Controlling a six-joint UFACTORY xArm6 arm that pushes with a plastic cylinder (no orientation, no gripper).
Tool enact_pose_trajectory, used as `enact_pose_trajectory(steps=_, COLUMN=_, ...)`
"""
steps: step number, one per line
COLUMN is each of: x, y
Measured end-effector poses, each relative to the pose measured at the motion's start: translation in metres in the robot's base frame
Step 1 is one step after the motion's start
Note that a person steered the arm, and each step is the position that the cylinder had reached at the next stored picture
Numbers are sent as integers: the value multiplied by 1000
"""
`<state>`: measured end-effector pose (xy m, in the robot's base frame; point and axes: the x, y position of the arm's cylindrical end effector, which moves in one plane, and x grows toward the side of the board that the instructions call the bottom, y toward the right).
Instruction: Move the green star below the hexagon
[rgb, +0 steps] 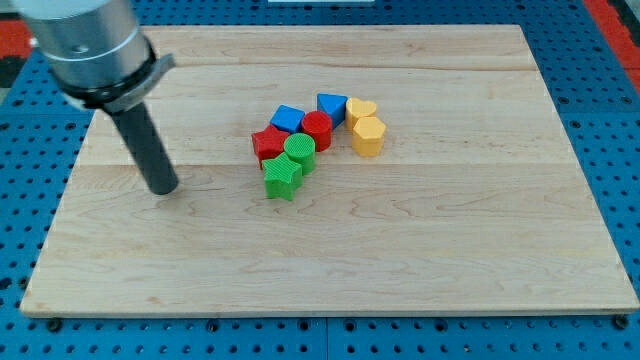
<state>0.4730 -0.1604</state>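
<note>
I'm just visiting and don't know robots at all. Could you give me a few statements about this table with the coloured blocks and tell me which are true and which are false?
1. My tip is touching the green star. False: it stands apart from it, toward the view's left, with bare board between.
2. The green star lies at the view's bottom end of the cluster. True.
3. The yellow hexagon sits at the view's right side of the cluster. True.
4. The green star already lies directly below the yellow hexagon. False: it lies toward the view's left of it, beside the red star.
5. There are two blue blocks. True: a blue cube and a blue triangle.
</note>
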Motion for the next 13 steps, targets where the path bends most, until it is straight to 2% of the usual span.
enact_pose_trajectory(steps=3, x=-1, y=138)
enact_pose_trajectory(steps=6, x=20, y=152)
enact_pose_trajectory(steps=7, x=40, y=158)
enact_pose_trajectory(steps=8, x=42, y=195)
enact_pose_trajectory(steps=9, x=33, y=205)
enact_pose_trajectory(steps=10, x=44, y=179)
enact_pose_trajectory(steps=11, x=36, y=170)
enact_pose_trajectory(steps=13, x=21, y=175)
